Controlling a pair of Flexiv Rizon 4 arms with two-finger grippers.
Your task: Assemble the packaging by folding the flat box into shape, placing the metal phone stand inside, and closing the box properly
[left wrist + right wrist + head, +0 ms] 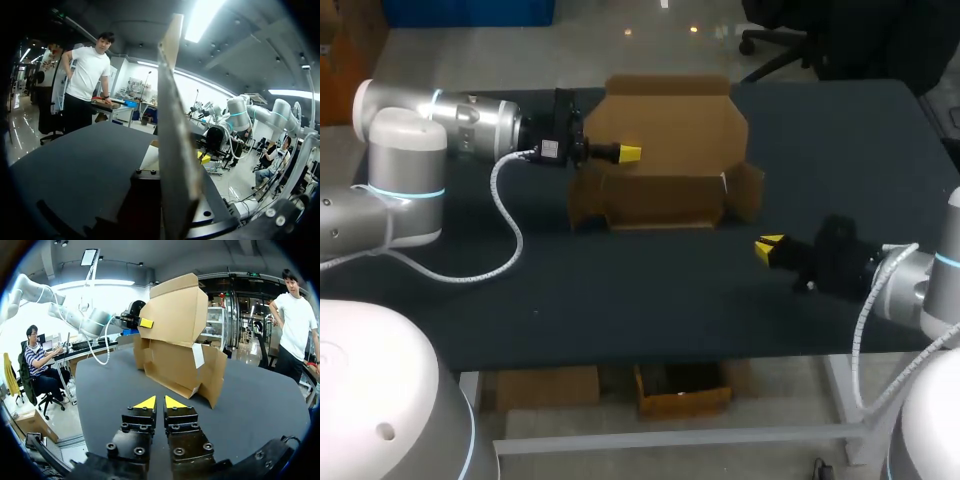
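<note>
The brown cardboard box (pixel 665 185) stands half folded at the middle back of the table, its lid panel (pixel 670 120) raised and its side flaps spread out. My left gripper (pixel 628 153) is shut on the lid's left edge. In the left wrist view that panel (pixel 172 125) runs edge-on between the fingers and hides the yellow tips. My right gripper (pixel 768 248) hovers low over the table, in front of the box's right flap and apart from it. Its tips (pixel 160 402) stand a narrow crack open with nothing between them, pointing at the box (pixel 175 355). No metal phone stand shows in any view.
The dark table top (pixel 620 300) lies bare in front of the box and to both sides. My left arm's white cable (pixel 505 215) loops over the table's left part.
</note>
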